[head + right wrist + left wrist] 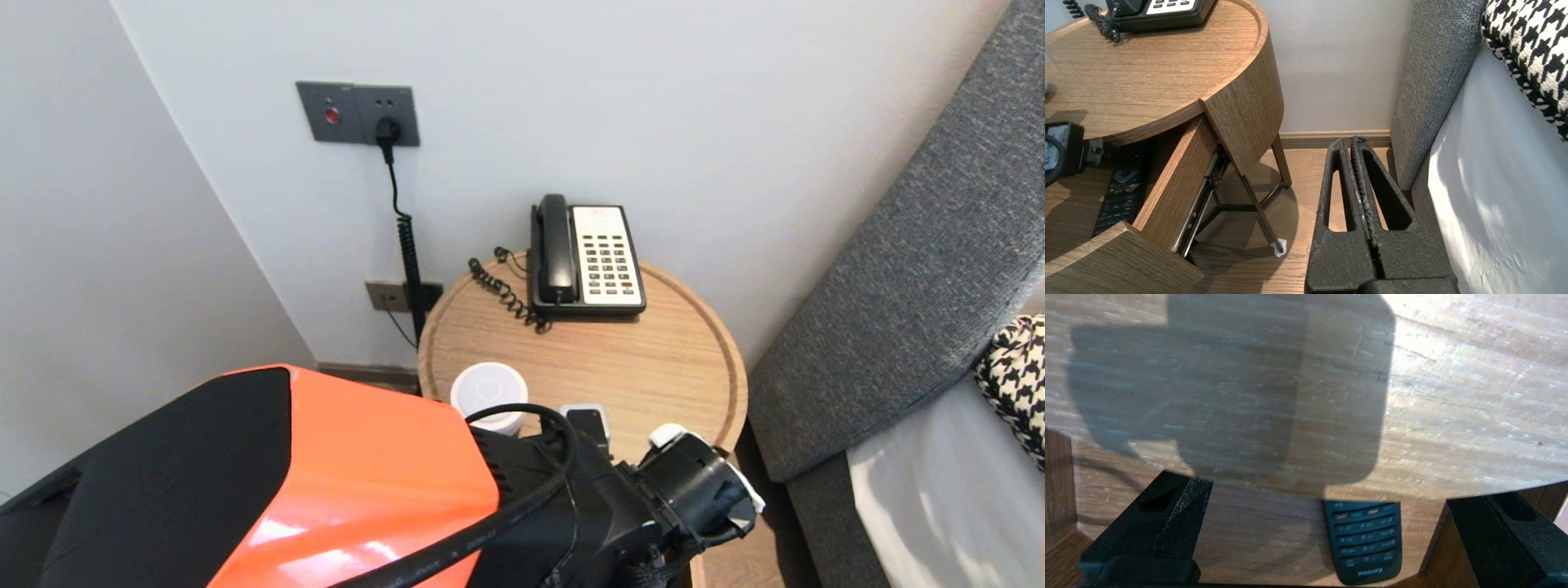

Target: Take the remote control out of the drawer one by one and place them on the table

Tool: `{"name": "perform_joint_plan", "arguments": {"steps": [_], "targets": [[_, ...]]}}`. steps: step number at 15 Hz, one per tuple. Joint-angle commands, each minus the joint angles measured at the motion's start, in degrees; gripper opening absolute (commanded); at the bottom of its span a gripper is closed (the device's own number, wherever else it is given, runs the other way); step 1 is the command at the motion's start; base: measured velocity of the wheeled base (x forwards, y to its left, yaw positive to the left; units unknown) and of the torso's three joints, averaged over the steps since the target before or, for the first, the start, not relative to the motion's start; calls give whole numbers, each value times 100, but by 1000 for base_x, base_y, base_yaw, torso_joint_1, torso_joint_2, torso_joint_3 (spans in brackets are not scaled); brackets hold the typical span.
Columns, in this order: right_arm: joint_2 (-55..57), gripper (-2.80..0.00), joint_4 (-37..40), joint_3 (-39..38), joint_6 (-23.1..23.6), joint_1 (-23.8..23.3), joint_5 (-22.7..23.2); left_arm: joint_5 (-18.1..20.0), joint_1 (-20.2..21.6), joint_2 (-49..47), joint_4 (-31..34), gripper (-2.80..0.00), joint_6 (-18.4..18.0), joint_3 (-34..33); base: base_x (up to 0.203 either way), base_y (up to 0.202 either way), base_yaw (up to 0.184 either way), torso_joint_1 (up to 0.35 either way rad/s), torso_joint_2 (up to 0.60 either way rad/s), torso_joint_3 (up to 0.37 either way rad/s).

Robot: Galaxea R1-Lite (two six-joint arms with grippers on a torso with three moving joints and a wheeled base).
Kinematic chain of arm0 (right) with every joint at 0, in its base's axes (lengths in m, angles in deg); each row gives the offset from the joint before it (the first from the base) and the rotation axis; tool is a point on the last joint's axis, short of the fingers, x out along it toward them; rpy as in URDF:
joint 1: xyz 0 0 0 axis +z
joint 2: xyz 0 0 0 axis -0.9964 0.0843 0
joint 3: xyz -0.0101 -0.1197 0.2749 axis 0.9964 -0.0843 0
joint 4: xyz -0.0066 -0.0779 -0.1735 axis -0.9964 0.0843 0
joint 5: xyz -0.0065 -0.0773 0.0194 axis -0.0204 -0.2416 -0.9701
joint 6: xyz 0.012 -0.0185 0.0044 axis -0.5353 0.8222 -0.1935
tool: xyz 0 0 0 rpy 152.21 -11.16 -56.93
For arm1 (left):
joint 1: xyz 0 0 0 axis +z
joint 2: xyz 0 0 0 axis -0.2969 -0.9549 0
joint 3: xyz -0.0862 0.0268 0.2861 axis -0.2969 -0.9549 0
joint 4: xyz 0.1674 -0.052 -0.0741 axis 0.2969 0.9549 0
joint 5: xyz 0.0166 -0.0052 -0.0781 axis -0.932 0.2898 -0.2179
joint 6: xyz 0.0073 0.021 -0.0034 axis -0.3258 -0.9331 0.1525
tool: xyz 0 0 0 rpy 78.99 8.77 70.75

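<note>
**Operator:** So, where is the slim black plastic remote control point(1365, 539) with its rows of small buttons?

**Spotter:** You'll find it lying flat on the floor of the open wooden drawer point(1175, 183). Its far end is tucked under the edge of the round light-wood bedside table point(653, 359).

**Operator:** And my left gripper point(1325, 490)?

**Spotter:** It hangs over the drawer with its jaws spread wide. Your remote lies between the two black fingers point(1167, 514) and touches neither.

**Operator:** What's on the tabletop?

**Spotter:** You have a white round puck-shaped object point(488, 392) near the left edge. A black-and-cream corded desk telephone point(584, 257) sits at the back by the wall, well apart from the drawer.

**Operator:** And the right gripper point(1357, 143)?

**Spotter:** Your right arm is parked low beside the table, above the wooden floor. Its jaws are pressed together on nothing. Just beside it you have the grey upholstered headboard point(1429, 81) and the white sheet point(1502, 183).
</note>
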Motion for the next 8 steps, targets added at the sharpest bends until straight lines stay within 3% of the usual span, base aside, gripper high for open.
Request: {"name": "perform_joint_plan", "arguments": {"steps": [1, 3, 5, 8], "targets": [[4, -280, -5, -149, -1, 2, -2, 23, -1, 59, 34, 0, 49, -30, 0, 0, 0, 0, 0, 0], [4, -280, -5, -149, -1, 2, -2, 23, -19, 77, 45, 0, 58, -92, 0, 0, 0, 0, 0, 0], [4, -280, -5, -149, -1, 2, -2, 357, -36, 111, 31, 0, 83, -211, 0, 0, 0, 0, 0, 0], [4, -280, -5, -149, -1, 2, -2, 462, 14, 37, 45, 0, 75, -182, 0, 0, 0, 0, 0, 0]]}}
